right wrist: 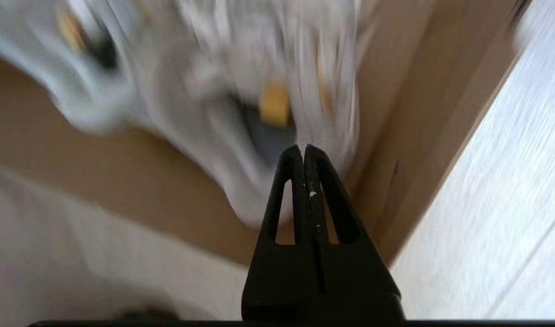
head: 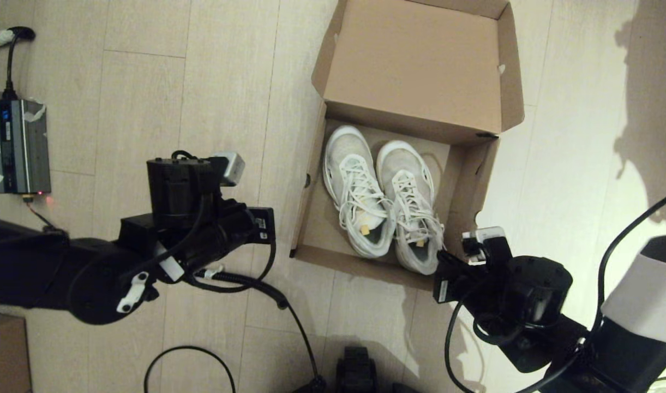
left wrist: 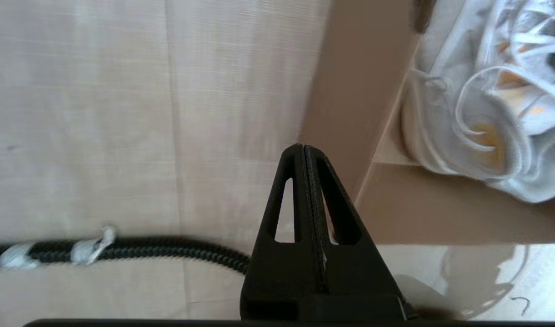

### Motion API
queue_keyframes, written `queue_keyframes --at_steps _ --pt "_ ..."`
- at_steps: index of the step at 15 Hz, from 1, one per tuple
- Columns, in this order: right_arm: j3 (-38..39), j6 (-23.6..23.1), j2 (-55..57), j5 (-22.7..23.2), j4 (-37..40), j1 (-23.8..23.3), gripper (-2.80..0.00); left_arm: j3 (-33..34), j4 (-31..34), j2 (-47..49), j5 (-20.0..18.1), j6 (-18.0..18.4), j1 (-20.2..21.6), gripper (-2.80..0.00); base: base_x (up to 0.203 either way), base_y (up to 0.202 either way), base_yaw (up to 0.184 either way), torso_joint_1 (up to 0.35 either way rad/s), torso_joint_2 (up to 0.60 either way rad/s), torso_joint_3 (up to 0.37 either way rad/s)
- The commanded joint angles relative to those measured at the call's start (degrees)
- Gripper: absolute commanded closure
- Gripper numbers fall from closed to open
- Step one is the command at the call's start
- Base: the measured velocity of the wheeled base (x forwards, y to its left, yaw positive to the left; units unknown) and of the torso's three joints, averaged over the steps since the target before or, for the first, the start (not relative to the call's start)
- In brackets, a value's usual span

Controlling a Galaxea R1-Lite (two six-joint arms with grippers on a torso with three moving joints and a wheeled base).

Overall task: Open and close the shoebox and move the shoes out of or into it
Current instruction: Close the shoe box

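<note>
The brown shoebox (head: 310, 218) stands open on the wood floor, its flap lid (head: 414, 60) folded back on the far side. Both white lace-up sneakers lie side by side inside, one (head: 357, 191) on the left and one (head: 412, 210) on the right, heels toward me. My left gripper (head: 264, 226) hangs shut and empty just outside the box's left wall (left wrist: 350, 91), fingertips together (left wrist: 303, 146); a sneaker (left wrist: 486, 113) shows beyond that wall. My right gripper (head: 444, 273) is shut and empty above the box's near right corner (right wrist: 395, 136), pointing at the right sneaker's heel (right wrist: 241, 113).
A grey power unit (head: 19, 144) with cables lies at the far left. A black coiled cable (head: 278, 295) runs over the floor beside the left arm and shows as a cable (left wrist: 122, 247) under the left gripper. A small brown carton (head: 3, 355) sits at the near left corner.
</note>
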Motion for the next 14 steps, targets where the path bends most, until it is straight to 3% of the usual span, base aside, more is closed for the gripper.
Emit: queue_keyframes --at_steps 1,5,7,10,14 --pt "-0.5 0.1 -4.2 -0.2 -0.6 0.0 0.00 -3.5 -0.2 3.2 0.0 -0.1 -0.4 0.00 0.000 0.000 0.000 0.000 0.00 0.000" --pt "-6.3 -0.1 -9.3 -3.6 -0.6 -0.4 0.00 -16.8 0.0 8.8 -1.7 0.0 0.0 0.00 0.000 0.000 0.000 0.000 0.00 0.000" --pt "-9.9 -0.1 -12.1 -6.4 4.4 -1.6 0.00 -21.5 0.0 11.4 -2.6 0.1 0.9 0.00 0.000 0.000 0.000 0.000 0.00 0.000" --pt "-14.8 -0.5 -13.6 -11.1 10.0 -9.6 0.00 -28.7 -0.7 14.3 -6.8 0.2 3.9 0.00 0.000 0.000 0.000 0.000 0.00 0.000" --pt "-14.7 -0.4 -15.0 -12.0 11.4 -18.9 0.00 -41.3 -14.0 22.4 -14.1 -3.2 7.1 0.00 0.000 0.000 0.000 0.000 0.00 0.000"
